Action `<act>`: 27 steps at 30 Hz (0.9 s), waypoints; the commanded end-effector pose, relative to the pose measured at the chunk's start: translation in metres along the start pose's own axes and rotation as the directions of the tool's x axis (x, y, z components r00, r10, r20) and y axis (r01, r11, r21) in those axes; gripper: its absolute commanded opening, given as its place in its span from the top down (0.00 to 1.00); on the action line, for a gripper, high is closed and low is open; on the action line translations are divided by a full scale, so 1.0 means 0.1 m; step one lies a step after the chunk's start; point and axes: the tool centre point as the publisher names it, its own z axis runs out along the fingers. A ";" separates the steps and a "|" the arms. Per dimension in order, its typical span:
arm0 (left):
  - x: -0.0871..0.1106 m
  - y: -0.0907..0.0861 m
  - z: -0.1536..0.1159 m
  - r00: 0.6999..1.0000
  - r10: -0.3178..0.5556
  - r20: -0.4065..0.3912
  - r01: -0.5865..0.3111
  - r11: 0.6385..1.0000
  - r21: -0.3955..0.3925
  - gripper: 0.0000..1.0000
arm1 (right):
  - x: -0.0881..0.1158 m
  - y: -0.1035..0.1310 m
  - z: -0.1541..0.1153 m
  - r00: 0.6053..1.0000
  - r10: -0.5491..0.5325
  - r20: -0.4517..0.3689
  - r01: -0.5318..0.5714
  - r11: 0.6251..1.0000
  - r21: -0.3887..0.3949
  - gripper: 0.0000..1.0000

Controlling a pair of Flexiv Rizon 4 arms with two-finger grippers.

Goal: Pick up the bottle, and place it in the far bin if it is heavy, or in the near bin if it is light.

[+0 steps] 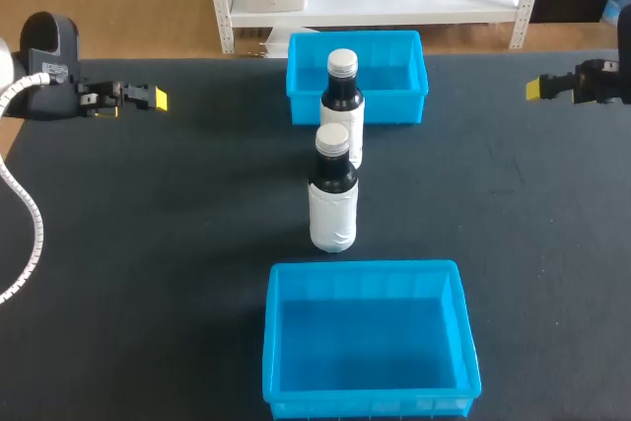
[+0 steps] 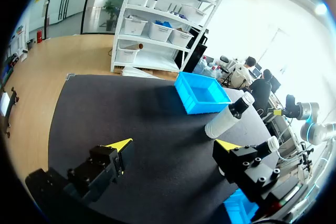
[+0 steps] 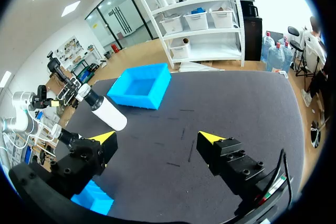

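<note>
**Reader:** What sits closest to you?

**Robot:** A blue near bin (image 1: 365, 403), open at the top. It rests at the near edge of my dark table (image 1: 148, 244), about in the middle.

**Reader:** Where are the bottles?

**Robot:** There are 2, both upright, lined up one behind the other past that bin. The near bottle (image 1: 333, 199) is dark, with a white label and a pale cap. It stands just beyond the near bin, apart from it. The far bottle (image 1: 342, 105) looks the same and stands close behind the first. Right behind it is the far bin (image 1: 301, 96), also blue, at the table's far edge.

**Reader:** And your grippers?

**Robot:** Both hang out at the table's sides, about level with the far bottle. My left gripper (image 2: 176, 144) is over the left side and my right gripper (image 3: 156, 136) over the right. On each, the 2 yellow-tipped fingers are spread apart, well away from both bottles.
</note>
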 end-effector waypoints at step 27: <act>0.00 0.00 0.00 1.000 0.000 0.000 0.000 1.000 0.000 0.00 | -0.20 -0.02 -0.13 0.794 -0.607 -0.031 0.469 0.643 -0.605 0.00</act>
